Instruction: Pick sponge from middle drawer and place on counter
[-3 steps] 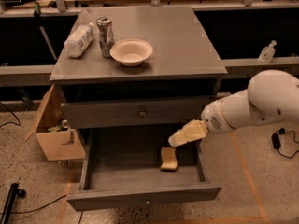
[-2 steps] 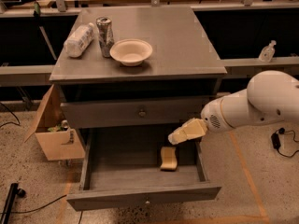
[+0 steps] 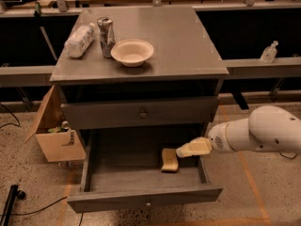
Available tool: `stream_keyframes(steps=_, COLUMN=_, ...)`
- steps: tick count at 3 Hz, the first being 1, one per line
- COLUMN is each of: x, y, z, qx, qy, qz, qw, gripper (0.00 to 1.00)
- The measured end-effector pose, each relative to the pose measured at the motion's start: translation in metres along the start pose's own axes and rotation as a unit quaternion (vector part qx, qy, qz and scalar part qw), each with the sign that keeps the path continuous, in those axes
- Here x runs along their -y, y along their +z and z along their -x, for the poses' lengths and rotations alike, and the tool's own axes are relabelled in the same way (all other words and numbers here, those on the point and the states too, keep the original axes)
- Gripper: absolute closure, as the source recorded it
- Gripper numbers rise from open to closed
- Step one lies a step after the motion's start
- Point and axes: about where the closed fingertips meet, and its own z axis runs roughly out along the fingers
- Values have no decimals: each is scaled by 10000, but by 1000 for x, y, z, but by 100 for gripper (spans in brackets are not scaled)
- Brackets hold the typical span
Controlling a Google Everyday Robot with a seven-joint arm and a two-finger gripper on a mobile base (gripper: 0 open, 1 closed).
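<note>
Can't tell whether spread or pressed together on the gripper [image 3: 184,150] from this angle, so not guessing. Pretty sure it's not pinching anything, though. Hanging low inside the pulled-out middle drawer [image 3: 127,166], toward its right wall, just beside and slightly above the sponge [image 3: 169,159]. Maybe touching it, hard to say. Spotted the sponge lying on the drawer floor, below the front edge of the counter tabletop [image 3: 183,41] and a bit right of that edge's middle.

Handling-wise: guessing very light, soft and squashy, already a bit bent, not fragile, not slippery. Should grab across the narrow width near the middle. Squeeze just enough to hold without folding it, then lift straight up to clear the drawer front. Would aim for the front-right corner of the counter tabletop, well apart from the bowl.

Counting now: one sponge, one open drawer, one shut upper drawer [image 3: 141,113]. Up top, toward the left edge: one plastic bottle [image 3: 80,40] on its side, one can [image 3: 106,30] just beside it, one white bowl [image 3: 132,52] nearer the front edge. Down on the floor at the left, one cardboard box [image 3: 54,135].
</note>
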Motion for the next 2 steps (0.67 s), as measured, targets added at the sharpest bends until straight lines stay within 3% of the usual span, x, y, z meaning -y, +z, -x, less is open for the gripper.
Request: stream_keyframes(steps=2, x=48, y=59, z=-18, qx=320, qy=146, qz=-298, qw=9989, gripper=0)
